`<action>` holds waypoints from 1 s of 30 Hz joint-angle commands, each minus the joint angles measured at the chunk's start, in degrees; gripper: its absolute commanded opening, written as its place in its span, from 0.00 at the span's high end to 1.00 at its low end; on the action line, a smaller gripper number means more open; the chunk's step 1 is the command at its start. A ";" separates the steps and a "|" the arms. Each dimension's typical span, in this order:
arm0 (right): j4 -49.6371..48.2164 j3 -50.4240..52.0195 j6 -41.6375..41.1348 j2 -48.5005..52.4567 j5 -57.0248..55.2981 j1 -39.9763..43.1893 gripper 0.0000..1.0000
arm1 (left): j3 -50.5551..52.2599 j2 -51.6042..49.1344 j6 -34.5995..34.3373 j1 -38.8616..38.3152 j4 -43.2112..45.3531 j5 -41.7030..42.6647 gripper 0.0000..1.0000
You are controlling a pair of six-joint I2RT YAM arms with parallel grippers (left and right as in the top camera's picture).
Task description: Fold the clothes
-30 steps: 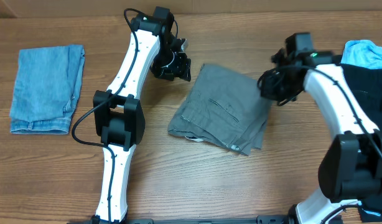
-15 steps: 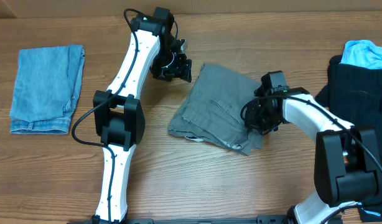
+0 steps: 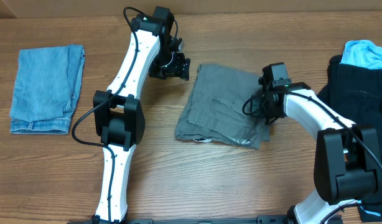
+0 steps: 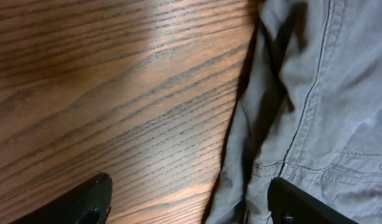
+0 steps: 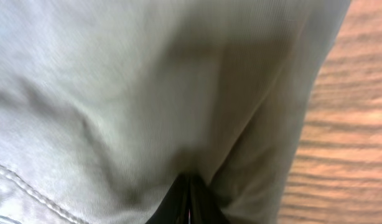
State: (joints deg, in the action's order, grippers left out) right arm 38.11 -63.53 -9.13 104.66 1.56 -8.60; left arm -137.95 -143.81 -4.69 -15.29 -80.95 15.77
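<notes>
The clothes, grey shorts [image 3: 225, 106], lie folded in the middle of the table. My left gripper [image 3: 178, 67] hovers at their far left corner, open. In the left wrist view one of its fingers [image 4: 91, 202] is over bare wood, the other over the shorts' [image 4: 328, 93] seamed edge; nothing is held between them. My right gripper [image 3: 265, 112] is at the shorts' right edge. In the right wrist view its tips [image 5: 188, 202] are shut together and pressed into the grey cloth [image 5: 116, 93].
A folded blue denim garment [image 3: 46, 87] lies at the far left. A black garment [image 3: 359, 87] with a light blue cloth [image 3: 368, 53] behind it is piled at the right edge. The wooden table [image 3: 178, 180] shows in front.
The right gripper came down from beside the shorts onto their right edge, then drew back right. The shorts' left side shifted right and tightened. The left gripper's jaws spread wider.
</notes>
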 commanded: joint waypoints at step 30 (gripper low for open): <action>5.79 -6.97 1.46 9.97 15.28 0.24 0.74 | 15.32 -0.20 3.43 -6.25 12.24 10.84 0.00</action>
State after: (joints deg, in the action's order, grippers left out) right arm 43.97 -71.53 -7.70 112.22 15.86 -8.60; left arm -124.46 -143.35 -2.76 -20.86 -68.75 27.20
